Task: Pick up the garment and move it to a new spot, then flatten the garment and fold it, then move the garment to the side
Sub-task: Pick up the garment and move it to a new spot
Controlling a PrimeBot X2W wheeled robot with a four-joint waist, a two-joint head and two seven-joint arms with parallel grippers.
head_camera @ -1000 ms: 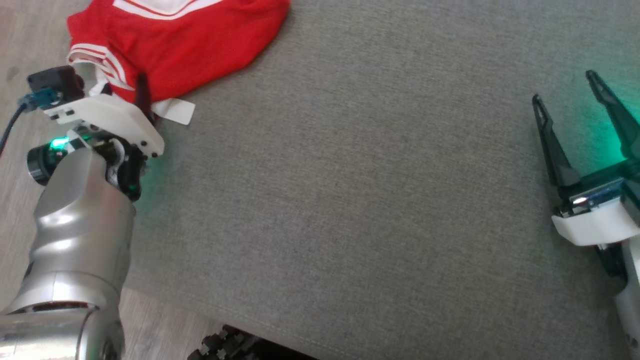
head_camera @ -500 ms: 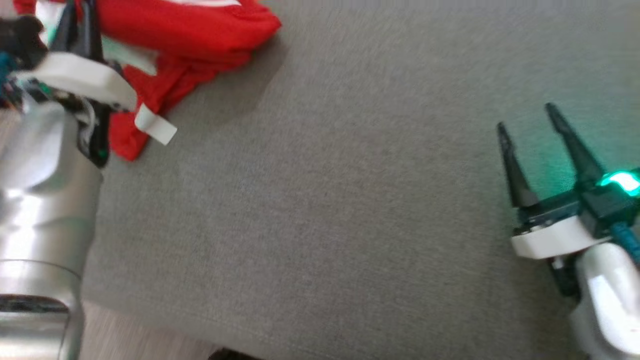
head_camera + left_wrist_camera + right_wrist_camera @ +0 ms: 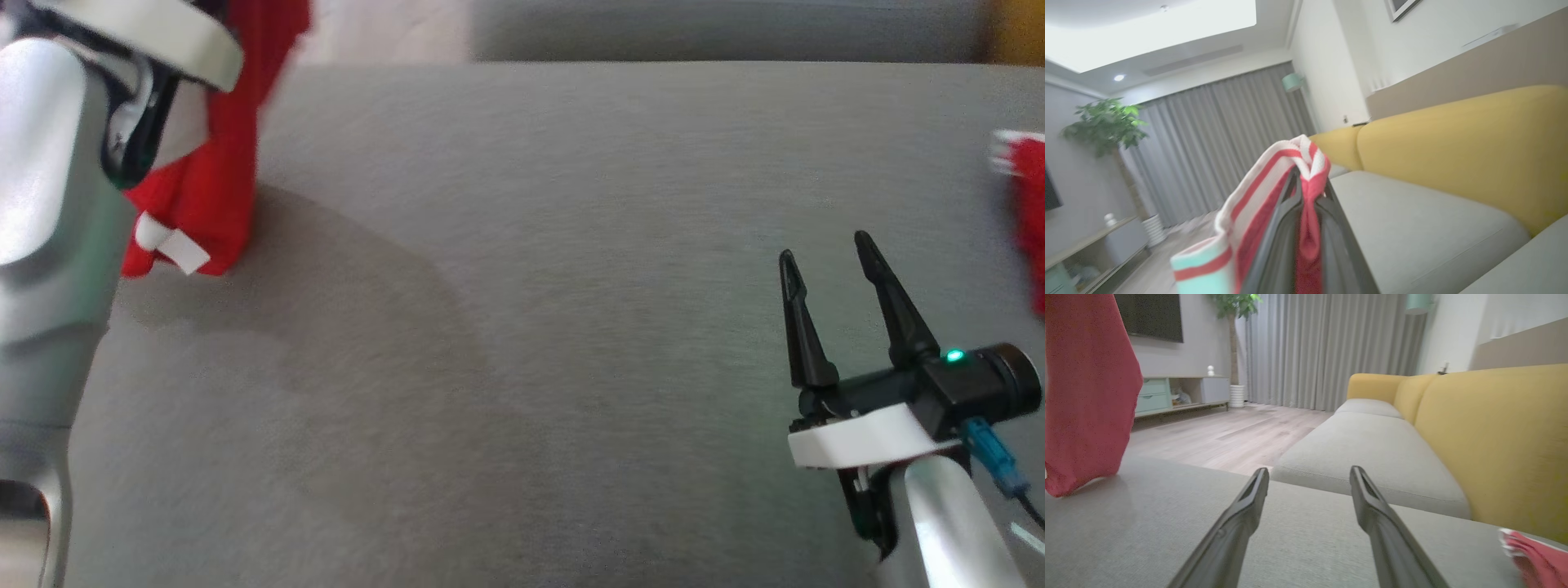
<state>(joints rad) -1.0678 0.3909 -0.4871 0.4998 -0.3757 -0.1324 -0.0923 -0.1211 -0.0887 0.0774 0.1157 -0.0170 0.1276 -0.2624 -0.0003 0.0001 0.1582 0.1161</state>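
Lifted now, garment (image 3: 1261, 188) hangs from left tool (image 3: 1309, 182).

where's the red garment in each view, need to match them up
head view: red garment hangs at the upper left, beside the left arm.
left wrist view: bottom centre, pinched in the left gripper, striped cuff draped over the tips.
right wrist view: far left edge, hanging down to the grey cushion.
shared landmark: yellow sofa back, right of both wrist views, top right corner of head view.
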